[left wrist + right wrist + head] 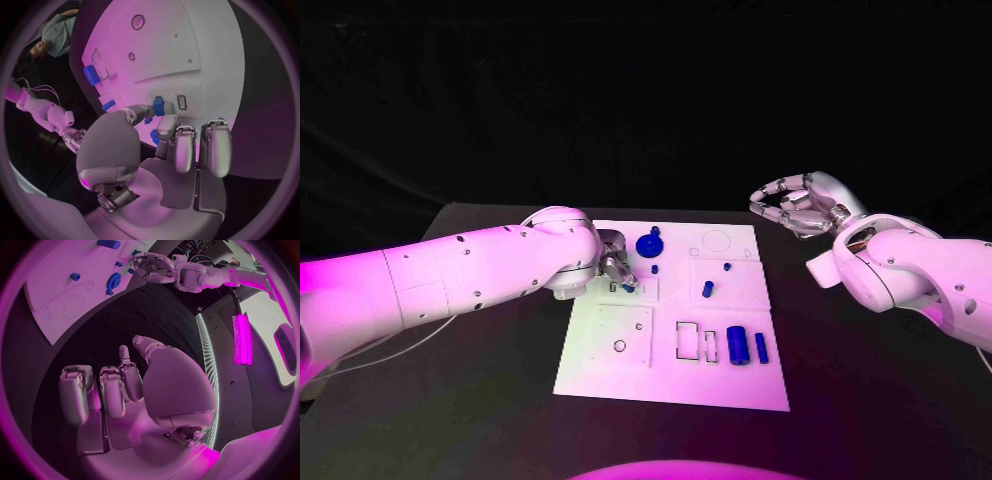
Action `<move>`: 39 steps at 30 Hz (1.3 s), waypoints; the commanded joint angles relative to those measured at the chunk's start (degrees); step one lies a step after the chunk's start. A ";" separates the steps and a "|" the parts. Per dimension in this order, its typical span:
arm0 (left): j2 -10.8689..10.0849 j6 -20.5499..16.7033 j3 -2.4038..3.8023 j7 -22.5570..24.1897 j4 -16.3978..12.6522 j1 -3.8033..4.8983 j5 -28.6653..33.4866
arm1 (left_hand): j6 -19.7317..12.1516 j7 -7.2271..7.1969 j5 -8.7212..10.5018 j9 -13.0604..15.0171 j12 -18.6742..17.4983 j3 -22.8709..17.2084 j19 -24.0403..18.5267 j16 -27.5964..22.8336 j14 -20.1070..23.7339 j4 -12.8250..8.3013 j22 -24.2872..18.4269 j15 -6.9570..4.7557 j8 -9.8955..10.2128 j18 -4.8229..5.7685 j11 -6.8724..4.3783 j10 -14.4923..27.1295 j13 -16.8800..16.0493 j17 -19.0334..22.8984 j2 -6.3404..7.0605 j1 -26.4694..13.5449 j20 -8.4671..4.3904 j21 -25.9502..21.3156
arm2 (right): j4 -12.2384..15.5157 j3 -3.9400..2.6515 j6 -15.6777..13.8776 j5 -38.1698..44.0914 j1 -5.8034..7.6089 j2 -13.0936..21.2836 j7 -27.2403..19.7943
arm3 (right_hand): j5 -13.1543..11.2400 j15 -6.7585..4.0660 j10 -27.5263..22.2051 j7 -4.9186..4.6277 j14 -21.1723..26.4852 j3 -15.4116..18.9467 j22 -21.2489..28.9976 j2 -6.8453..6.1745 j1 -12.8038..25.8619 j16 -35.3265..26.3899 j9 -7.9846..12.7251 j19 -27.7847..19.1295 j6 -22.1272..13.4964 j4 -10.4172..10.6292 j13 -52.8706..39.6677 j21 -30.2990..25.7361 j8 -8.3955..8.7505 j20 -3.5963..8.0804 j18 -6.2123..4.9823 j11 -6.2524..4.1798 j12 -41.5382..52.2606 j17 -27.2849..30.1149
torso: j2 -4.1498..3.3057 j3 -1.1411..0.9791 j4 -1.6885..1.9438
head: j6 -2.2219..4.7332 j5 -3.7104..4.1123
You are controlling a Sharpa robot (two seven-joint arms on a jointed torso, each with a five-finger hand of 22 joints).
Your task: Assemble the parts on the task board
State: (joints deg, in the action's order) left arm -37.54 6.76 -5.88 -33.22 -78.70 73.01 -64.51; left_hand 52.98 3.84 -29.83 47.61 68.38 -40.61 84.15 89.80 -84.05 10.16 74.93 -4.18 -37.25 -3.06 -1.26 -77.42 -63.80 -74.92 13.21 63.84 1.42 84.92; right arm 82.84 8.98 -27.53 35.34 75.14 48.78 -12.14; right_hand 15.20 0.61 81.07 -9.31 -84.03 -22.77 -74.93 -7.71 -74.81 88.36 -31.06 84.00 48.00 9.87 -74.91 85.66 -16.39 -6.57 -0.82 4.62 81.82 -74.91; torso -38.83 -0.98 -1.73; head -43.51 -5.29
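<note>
Beneath the left robot hand (617, 268), head view: task board (596, 375) on the dark surface (473, 420), blue parts (737, 345) lying toward the right robot hand (793, 208), which hangs beyond the board's far corner. Left wrist view: fingertips (157, 106) pinch a small blue part (159, 105) over the board. Right wrist view: right robot hand (125, 390) empty, fingers loosely spread.

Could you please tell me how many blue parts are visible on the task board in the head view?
6 at least: a gear-like part at the top, a small peg, another, a short piece, and two cylinders lower right. The left hand may hide more.
</note>
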 commanded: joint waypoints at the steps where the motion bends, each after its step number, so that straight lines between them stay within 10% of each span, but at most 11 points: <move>1: 0.05 1.27 -0.09 -0.46 0.01 -0.16 -1.56 | 0.30 -0.90 -0.04 0.29 0.26 -10.21 1.01 0.20 -5.95 -10.50 4.99 -0.54 -0.50 0.79 -0.18 -0.48 -0.21 -15.08 -0.11 -0.60 -0.39 0.36 | 0.10 0.00 0.83 0.23 -0.02 0.00 -0.54 | 0.38 -0.17 -0.45 -0.08 -4.34 -0.32 -11.37 -0.54 0.22 -0.39 -0.09 2.62 -0.27 0.00 -5.29 -0.33 -0.28 0.07 -0.56 -0.02 -0.28 -8.58 | 0.00 0.02 0.00 | 0.03 0.02; 39: 0.27 1.86 -0.11 -0.72 0.44 -0.22 0.49 | 2.14 -2.84 1.57 1.20 2.75 1.68 2.11 0.20 -5.95 -3.19 6.95 -1.77 -0.83 1.24 -1.63 -2.69 -3.34 -15.08 -0.24 -6.49 -1.32 1.13 | -0.07 0.00 0.67 0.23 -0.03 -0.04 -0.65 | 0.49 -0.16 -0.51 -0.10 -4.32 -0.35 -11.28 -0.55 0.38 -0.43 -0.14 2.54 -0.29 0.11 -5.22 -0.46 -0.36 0.06 -0.60 0.00 -0.34 -8.49 | 0.01 -0.04 -0.03 | -0.22 -0.04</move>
State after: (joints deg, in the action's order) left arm -37.35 7.52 -5.88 -33.47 -78.30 72.95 -64.53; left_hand 54.08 1.69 -28.47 48.84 70.77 -39.12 83.93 89.80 -84.04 7.08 74.91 -5.42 -38.42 -2.14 -2.77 -79.79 -67.12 -74.91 12.96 57.66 0.40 85.86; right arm 82.75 8.98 -27.50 35.34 75.13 48.77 -12.24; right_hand 15.52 0.61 81.07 -9.31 -84.03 -22.77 -74.92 -7.93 -74.58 88.13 -31.15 84.00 48.00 9.87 -74.90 85.43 -16.39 -6.57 -0.82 4.62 81.82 -74.94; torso -38.82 -1.02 -1.77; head -43.78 -5.36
